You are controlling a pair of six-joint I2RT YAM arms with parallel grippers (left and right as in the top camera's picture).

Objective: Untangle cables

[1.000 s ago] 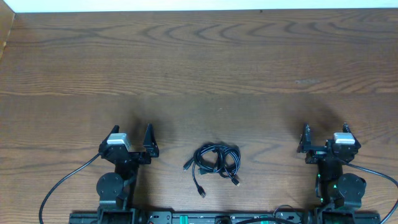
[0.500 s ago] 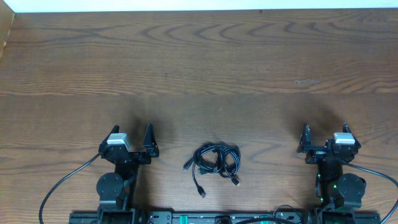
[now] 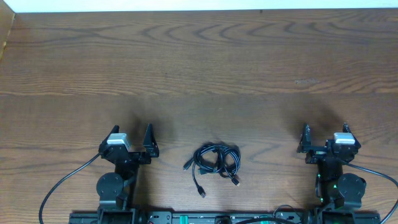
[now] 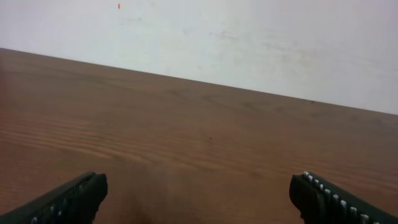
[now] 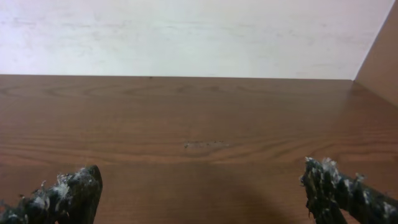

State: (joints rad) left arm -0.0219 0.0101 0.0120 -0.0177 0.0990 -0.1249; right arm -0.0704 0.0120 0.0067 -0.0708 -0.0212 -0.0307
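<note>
Cables (image 3: 215,162) lie in one small bunch on the table (image 3: 199,74), close to its near edge, between the two arms. One plug end (image 3: 201,191) sticks out toward the near left. Nothing touches them. The left gripper (image 3: 132,142) and the right gripper (image 3: 325,140) stand well apart from the bunch, both spread wide and empty. The best way, I think, is for one gripper to pin a loop while the other takes a free plug end and pulls it slowly outward.
</note>
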